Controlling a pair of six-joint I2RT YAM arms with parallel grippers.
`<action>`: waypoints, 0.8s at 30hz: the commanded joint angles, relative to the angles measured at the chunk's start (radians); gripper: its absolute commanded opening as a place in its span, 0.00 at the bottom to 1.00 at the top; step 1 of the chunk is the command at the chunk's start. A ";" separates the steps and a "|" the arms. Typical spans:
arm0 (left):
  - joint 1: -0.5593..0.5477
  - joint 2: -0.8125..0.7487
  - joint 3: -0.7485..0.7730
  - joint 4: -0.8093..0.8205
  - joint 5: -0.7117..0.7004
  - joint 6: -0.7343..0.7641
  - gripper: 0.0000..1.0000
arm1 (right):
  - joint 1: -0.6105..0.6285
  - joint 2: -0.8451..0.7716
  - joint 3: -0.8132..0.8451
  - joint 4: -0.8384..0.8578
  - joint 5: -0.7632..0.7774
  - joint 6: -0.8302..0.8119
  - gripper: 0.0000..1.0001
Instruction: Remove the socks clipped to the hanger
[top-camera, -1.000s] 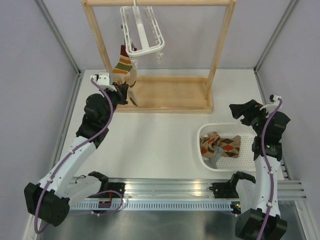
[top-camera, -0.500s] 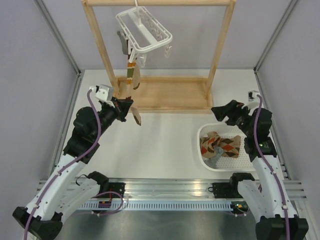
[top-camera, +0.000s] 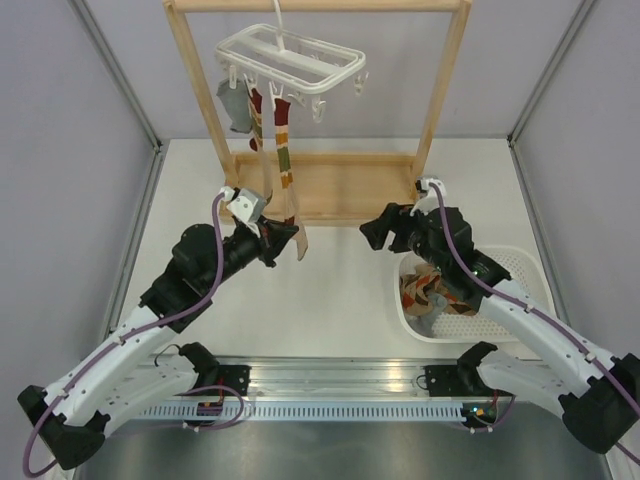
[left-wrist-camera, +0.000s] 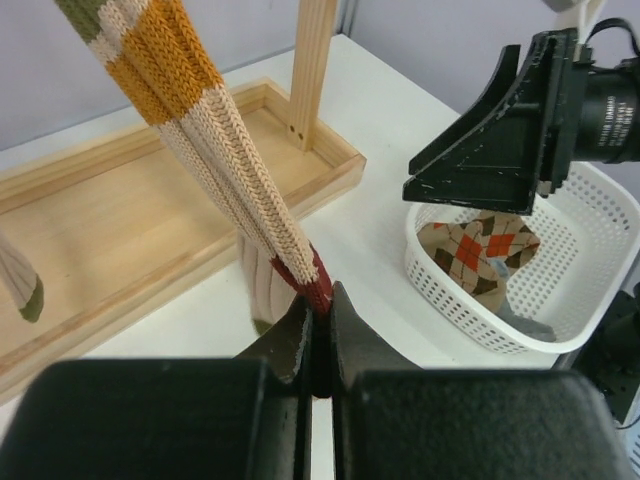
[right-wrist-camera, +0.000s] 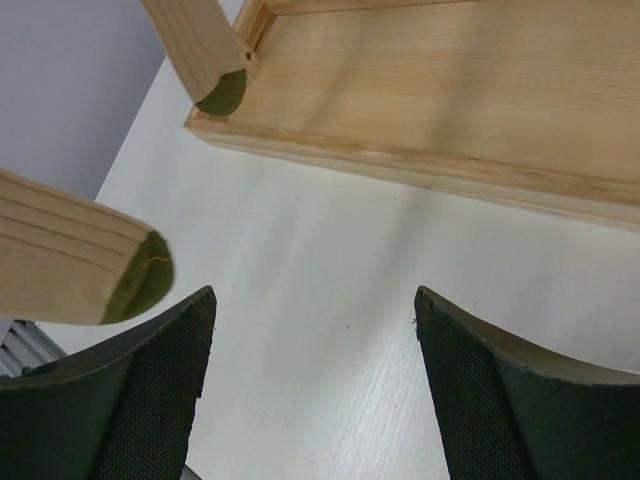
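Note:
The white hanger hangs from the wooden rack's top bar. A red-brown-tan striped sock is clipped to it and is stretched taut down to my left gripper. That gripper is shut on the sock's dark red end. A grey sock hangs clipped at the hanger's left. Tan socks with green toes hang beside the striped one and show in the right wrist view. My right gripper is open and empty above the table, right of the striped sock.
The wooden rack stands at the back with a tray-like base. A white perforated basket at the right holds argyle socks and a grey one. The basket also shows in the left wrist view.
My left gripper has pulled the striped sock toward the near right, stretching it and swinging the hanger round. My right arm has moved left from over the basket toward the rack.

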 joint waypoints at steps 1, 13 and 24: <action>-0.025 0.004 -0.015 -0.018 -0.009 0.050 0.02 | 0.122 0.041 0.092 0.055 0.132 -0.005 0.84; -0.025 -0.022 -0.038 -0.039 -0.071 0.045 0.02 | 0.364 0.327 0.545 0.035 0.230 -0.108 0.84; -0.025 -0.031 -0.037 -0.047 -0.094 0.039 0.02 | 0.385 0.617 1.032 0.026 0.154 -0.165 0.85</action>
